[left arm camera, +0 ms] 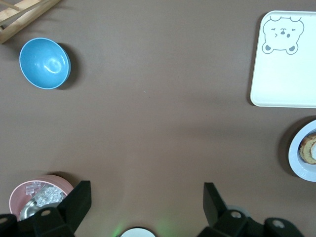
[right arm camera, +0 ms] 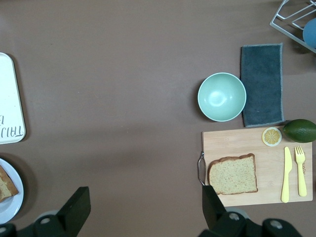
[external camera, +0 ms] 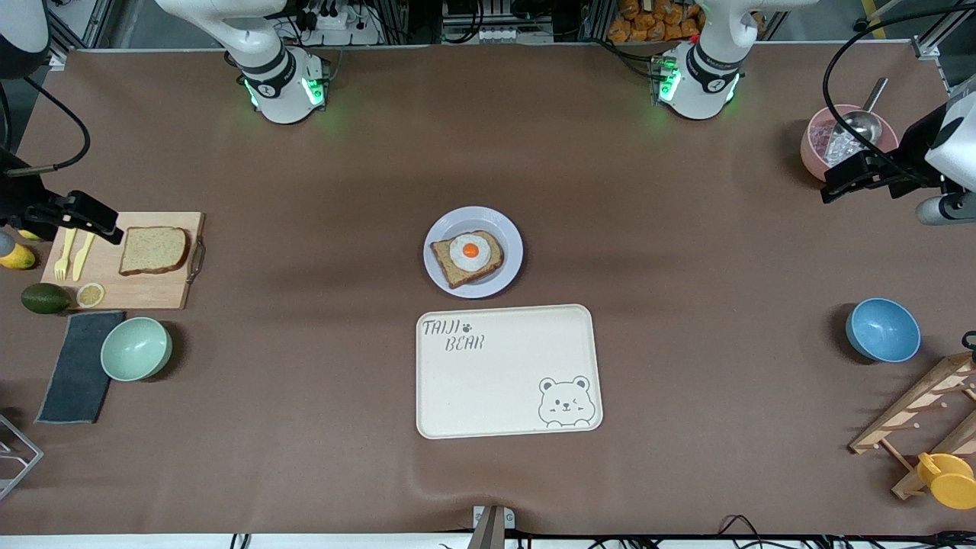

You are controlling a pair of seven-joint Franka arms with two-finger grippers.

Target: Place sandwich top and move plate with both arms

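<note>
The sandwich top (external camera: pixel 153 250) lies flat on a wooden cutting board (external camera: pixel 145 293) toward the right arm's end of the table; the right wrist view shows it too (right arm camera: pixel 233 174). The plate (external camera: pixel 489 220) sits mid-table and carries a bread slice with a fried egg (external camera: pixel 467 257). My right gripper (external camera: pixel 103 225) hangs open and empty high over the table on the board's inner side, beside the sandwich top. My left gripper (external camera: pixel 835 183) hangs open and empty over the table beside a pink bowl, far from the plate. Both wrist views show wide-apart fingers (left arm camera: pixel 79 202) (right arm camera: pixel 76 207) with bare table between them.
A cream bear-printed tray (external camera: pixel 507 371) lies nearer the front camera than the plate. On the board are yellow cutlery (external camera: pixel 75 255) and a lemon slice (external camera: pixel 90 294). Nearby: avocado (external camera: pixel 44 298), green bowl (external camera: pixel 136 348), dark cloth (external camera: pixel 76 366). Pink bowl (external camera: pixel 816 145), blue bowl (external camera: pixel 883 329), wooden rack (external camera: pixel 923 412) stand at the left arm's end.
</note>
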